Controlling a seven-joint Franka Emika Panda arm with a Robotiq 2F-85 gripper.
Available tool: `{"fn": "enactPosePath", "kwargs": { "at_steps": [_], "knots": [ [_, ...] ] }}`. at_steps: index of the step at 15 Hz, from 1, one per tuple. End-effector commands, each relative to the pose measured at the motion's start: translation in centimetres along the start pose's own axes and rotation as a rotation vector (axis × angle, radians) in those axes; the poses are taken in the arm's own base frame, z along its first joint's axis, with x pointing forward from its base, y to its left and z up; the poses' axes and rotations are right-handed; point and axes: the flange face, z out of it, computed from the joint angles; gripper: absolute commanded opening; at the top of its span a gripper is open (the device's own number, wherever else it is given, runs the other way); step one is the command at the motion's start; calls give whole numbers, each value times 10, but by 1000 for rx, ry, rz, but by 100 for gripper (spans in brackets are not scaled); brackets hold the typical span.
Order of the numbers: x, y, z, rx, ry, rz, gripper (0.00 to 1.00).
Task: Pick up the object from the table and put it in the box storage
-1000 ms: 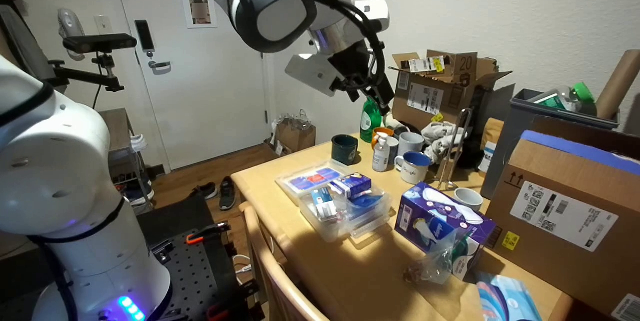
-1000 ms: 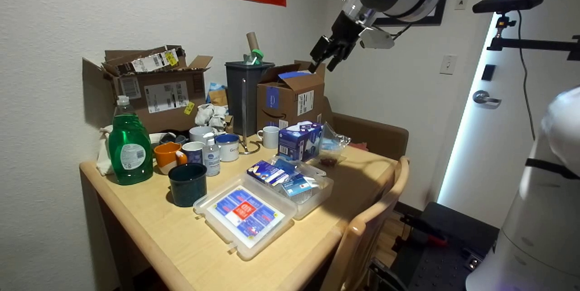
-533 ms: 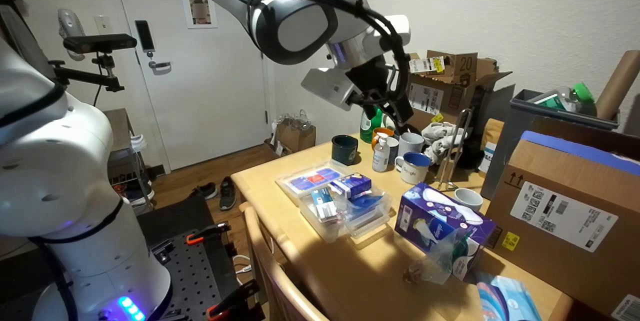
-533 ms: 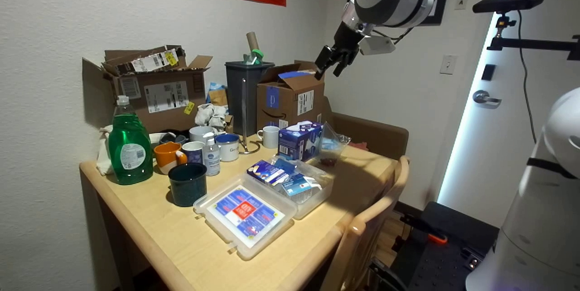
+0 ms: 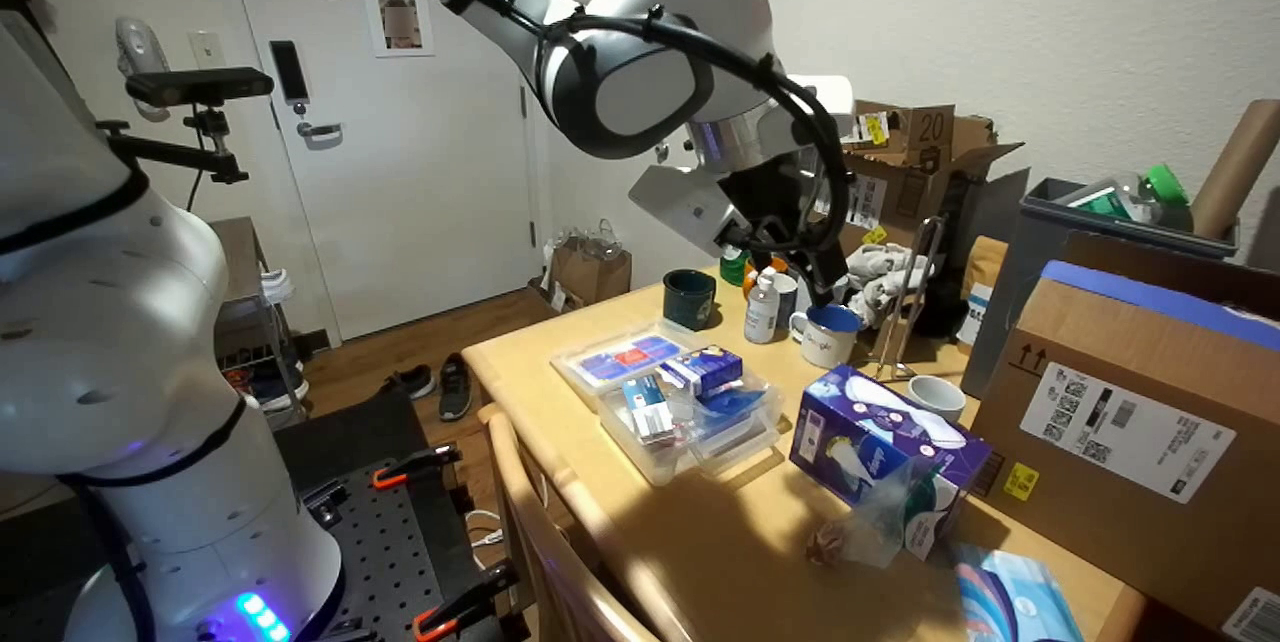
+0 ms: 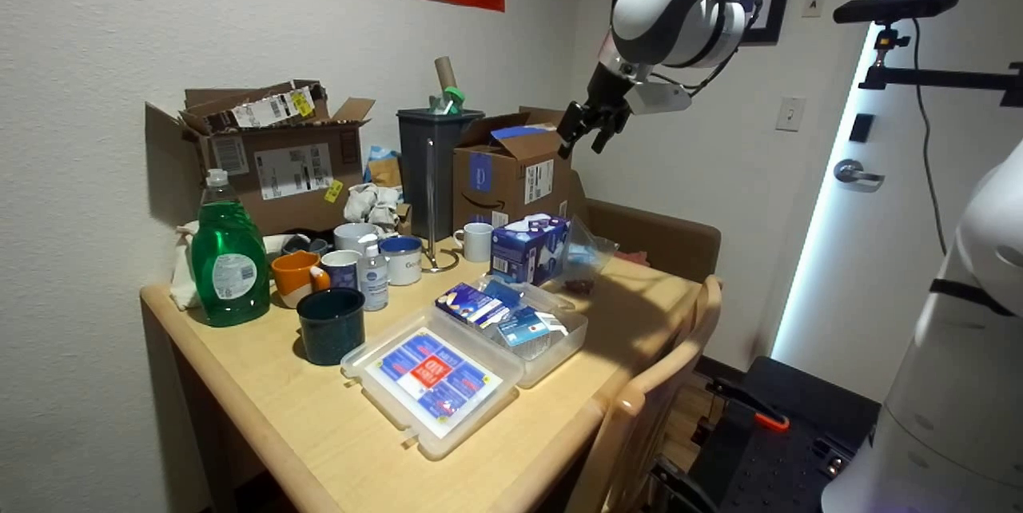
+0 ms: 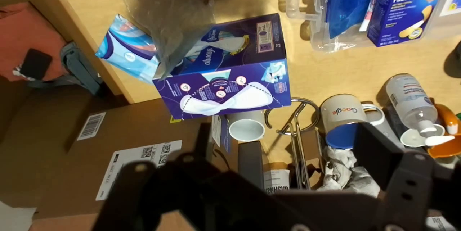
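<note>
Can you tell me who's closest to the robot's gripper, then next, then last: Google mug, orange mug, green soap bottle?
In an exterior view, from the gripper:
1. Google mug, below it and left in the picture
2. orange mug, farther left, between the other two
3. green soap bottle, farthest left

Purple carton — “always”, blue box — “CVS Health Flexible Fabric”, “Google” mug, “20” on cardboard

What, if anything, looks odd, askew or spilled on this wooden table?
Two things look odd. The clear plastic bag rests loosely beside the large purple printed carton, as if dropped. At a corner of the open shallow clear plastic container, the small purple-blue bandage carton sits askew, not squared up. I see no spill.
</note>
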Motion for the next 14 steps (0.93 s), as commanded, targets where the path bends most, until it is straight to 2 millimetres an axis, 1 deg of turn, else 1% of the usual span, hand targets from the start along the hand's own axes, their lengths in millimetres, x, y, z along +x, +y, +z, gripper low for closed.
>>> {"fn": "enactPosePath", "kwargs": {
  "at_steps": [1, 4, 9, 12, 14],
  "knots": [
    [0, 0, -1, -1, 0, 1, 100],
    [2, -1, 1, -12, 6, -12, 100],
    [16, 19, 10, -53, 15, -18, 100],
    [30, 34, 16, -73, 9, -17, 100],
    [40, 39, 23, -82, 8, -21, 100]
  ]
}}
